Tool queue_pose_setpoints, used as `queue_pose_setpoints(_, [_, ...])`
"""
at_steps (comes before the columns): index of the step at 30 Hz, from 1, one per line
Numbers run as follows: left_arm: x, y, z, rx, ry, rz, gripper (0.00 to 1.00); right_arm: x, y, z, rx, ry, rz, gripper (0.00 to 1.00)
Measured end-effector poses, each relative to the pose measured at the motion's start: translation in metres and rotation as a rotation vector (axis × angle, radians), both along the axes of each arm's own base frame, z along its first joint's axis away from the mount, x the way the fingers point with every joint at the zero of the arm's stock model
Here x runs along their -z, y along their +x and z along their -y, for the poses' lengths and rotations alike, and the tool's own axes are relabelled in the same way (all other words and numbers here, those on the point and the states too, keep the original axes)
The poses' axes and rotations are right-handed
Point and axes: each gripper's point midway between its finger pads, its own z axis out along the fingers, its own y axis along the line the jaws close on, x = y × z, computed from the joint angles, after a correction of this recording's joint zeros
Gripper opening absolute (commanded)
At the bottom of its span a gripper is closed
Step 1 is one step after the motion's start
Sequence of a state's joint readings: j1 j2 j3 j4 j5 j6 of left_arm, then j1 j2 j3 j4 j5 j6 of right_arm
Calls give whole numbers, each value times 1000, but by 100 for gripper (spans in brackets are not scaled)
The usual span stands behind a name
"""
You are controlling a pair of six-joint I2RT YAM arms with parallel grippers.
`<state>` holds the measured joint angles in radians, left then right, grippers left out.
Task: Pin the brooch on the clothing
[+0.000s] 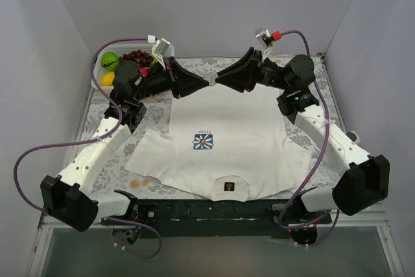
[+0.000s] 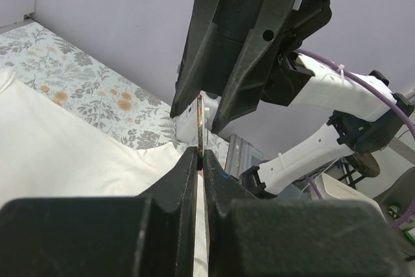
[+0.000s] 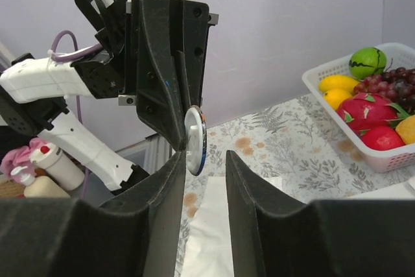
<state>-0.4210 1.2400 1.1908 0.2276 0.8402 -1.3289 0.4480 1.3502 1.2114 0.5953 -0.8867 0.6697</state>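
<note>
One white T-shirt (image 1: pixel 227 121), flat on the flowered table (image 1: pixel 155 111): dark neck label (image 1: pixel 228 187) at the near edge, daisy print (image 1: pixel 203 141) mid-chest, hem farthest. One brooch (image 1: pixel 211 78), raised above the far hem, standing on edge, pale side showing from above. The left gripper (image 2: pixel 200 160), closed on the brooch, the disc poking past its fingertips. The right gripper (image 3: pixel 204 160), tip to tip with it, fingers parted around the disc, clamping nothing. One fruit basket (image 1: pixel 104 76), far left corner.
</note>
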Motion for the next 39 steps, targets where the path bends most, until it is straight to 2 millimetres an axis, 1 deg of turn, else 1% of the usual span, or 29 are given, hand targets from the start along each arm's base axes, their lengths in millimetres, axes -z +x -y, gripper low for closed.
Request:
queue_pose_setpoints(1, [0, 0, 0, 2, 0, 2, 0, 2, -1, -2, -10, -1, -4, 32])
queue_pose_setpoints(2, [0, 0, 0, 3, -1, 4, 0, 4, -1, -4, -17, -3, -10, 21])
queue_pose_setpoints(3, [-1, -1, 0, 5, -1, 6, 0, 6, -1, -7, -25, -6, -16, 14])
queue_pose_setpoints(4, [-1, -1, 0, 4, 0, 7, 0, 8, -1, -9, -33, -8, -21, 2])
queue_pose_setpoints(7, [3, 4, -1, -4, 6, -1, 0, 8, -4, -11, -49, -4, -31, 1])
queue_pose_setpoints(8, [4, 5, -1, -3, 6, -3, 9, 7, -4, -11, -51, -3, -30, 1])
queue_pose_setpoints(9, [4, 4, 0, -3, 6, -1, 21, 8, -4, -11, -52, -4, -31, 1])
queue_pose_setpoints(10, [4, 4, 0, -2, 7, 0, 37, 8, -4, -11, -52, -4, -32, 1])
queue_pose_setpoints(11, [4, 5, 0, -3, 8, 3, 61, 8, -4, -11, -53, -5, -28, 1])
queue_pose_setpoints(13, [6, 4, 0, 1, 15, 7, 70, 9, -4, -11, -52, -11, -21, 1])
queue_pose_setpoints(15, [10, 4, 0, 1, 30, -5, 74, 15, -3, -12, -48, -28, -22, 1])
queue_pose_setpoints(18, [14, 4, 0, -4, 60, -9, 74, 25, -2, -12, -40, -64, -29, 1])
queue_pose_setpoints(21, [13, 2, -1, -3, 95, 3, 72, 34, -3, -10, -43, -101, -21, 1])
queue_pose_setpoints(22, [10, 0, -2, 1, 107, 11, 69, 37, -5, -10, -50, -115, -15, 1])
queue_pose_setpoints(24, [7, -4, -3, 18, 123, 30, 66, 41, -8, -9, -63, -140, -8, 1])
queue_pose_setpoints(28, [10, -13, -1, 79, 149, 35, 58, 45, -15, -8, -102, -179, 14, 1])
queue_pose_setpoints(29, [13, -14, -1, 94, 155, 26, 55, 44, -16, -8, -109, -182, 21, 1])
queue_pose_setpoints(31, [22, -13, 1, 113, 170, 1, 52, 42, -18, -7, -119, -182, 34, 1])
queue_pose_setpoints(34, [32, -10, 3, 121, 187, -32, 40, 41, -19, -7, -128, -183, 41, 1])
queue_pose_setpoints(35, [34, -10, 3, 123, 191, -40, 33, 41, -20, -7, -130, -183, 40, 1])
queue_pose_setpoints(36, [35, -10, 3, 125, 193, -43, 28, 41, -20, -7, -134, -183, 40, 1])
queue_pose_setpoints(37, [35, -10, 3, 126, 193, -46, 25, 41, -21, -7, -137, -183, 38, 1])
queue_pose_setpoints(39, [35, -10, 3, 127, 192, -41, 22, 41, -22, -7, -143, -182, 37, 1])
